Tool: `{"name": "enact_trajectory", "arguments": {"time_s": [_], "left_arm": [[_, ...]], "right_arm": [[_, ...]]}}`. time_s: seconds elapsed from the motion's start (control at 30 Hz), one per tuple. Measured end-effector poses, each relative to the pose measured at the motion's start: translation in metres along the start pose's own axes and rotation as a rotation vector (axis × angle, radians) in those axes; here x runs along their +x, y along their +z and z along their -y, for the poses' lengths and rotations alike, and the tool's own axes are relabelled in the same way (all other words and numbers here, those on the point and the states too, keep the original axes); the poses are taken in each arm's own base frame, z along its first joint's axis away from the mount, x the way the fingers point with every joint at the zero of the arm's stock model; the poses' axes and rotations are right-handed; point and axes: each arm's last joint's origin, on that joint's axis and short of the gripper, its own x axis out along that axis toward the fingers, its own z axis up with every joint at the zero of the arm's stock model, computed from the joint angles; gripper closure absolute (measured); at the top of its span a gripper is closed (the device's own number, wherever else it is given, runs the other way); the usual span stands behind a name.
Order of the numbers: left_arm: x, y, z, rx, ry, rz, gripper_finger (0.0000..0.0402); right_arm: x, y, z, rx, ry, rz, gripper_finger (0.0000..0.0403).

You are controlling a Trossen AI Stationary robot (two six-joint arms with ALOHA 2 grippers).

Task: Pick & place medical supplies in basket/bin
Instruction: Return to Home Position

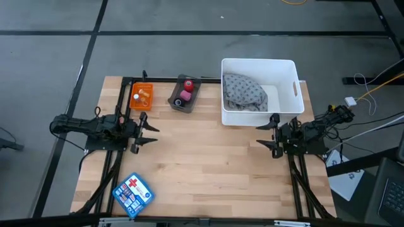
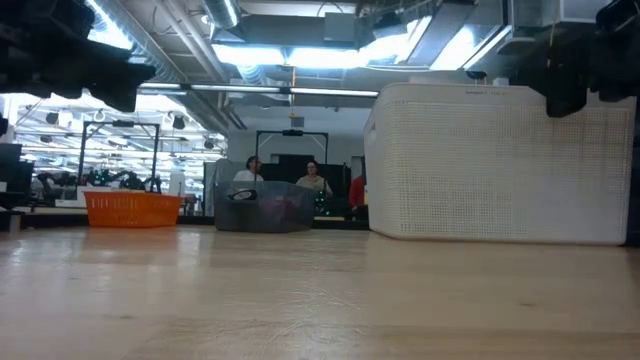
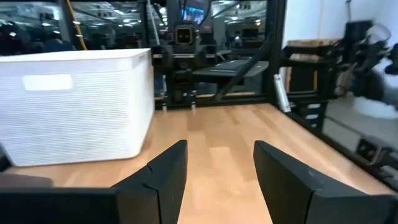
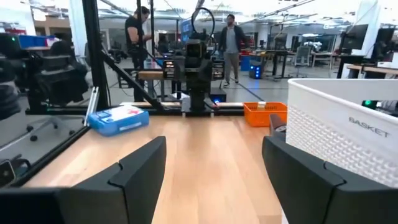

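From above, you have the crumpled grey patterned cloth [image 1: 245,91] in the rectangular white bin [image 1: 259,63] at the far right of the wooden surface [image 1: 208,164], the red roll [image 1: 188,84] and pink roll [image 1: 185,95] in the dark bin [image 1: 182,108], and the wrist views show your left gripper [image 3: 221,149] and right gripper [image 4: 214,143] partly open, empty.

Read from the centre of my table [image 1: 208,164]:

- At 1 o'clock, the white bin [image 1: 259,61] holds the grey patterned cloth [image 1: 245,91], crumpled against its 9 o'clock wall.
- At 11 o'clock, the dark bin [image 1: 173,93] holds the red roll [image 1: 188,84] and, just beside it, the pink roll [image 1: 185,96].
- At 10 o'clock, the orange basket [image 1: 141,85] holds pale vials [image 1: 144,96].
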Motion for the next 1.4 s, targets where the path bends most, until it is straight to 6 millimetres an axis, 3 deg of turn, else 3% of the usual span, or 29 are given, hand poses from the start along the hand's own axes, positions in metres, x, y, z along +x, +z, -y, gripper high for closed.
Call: {"name": "enact_trajectory", "arguments": {"time_s": [0.5,0.73,1.4], "left_arm": [[0.008,-0.013,-0.008,0.060,0.099,-0.159,0.0219],[0.008,-0.013,-0.012,0.133,0.143,-0.162,0.0219],[0.008,-0.013,-0.013,0.114,0.151,-0.168,0.0219]], "right_arm": [[0.007,-0.011,-0.004,-0.025,-0.010,-0.113,0.0137],[0.009,-0.014,-0.005,-0.032,-0.008,-0.153,0.0137],[0.009,-0.015,-0.006,-0.014,-0.012,-0.161,0.0137]]}}
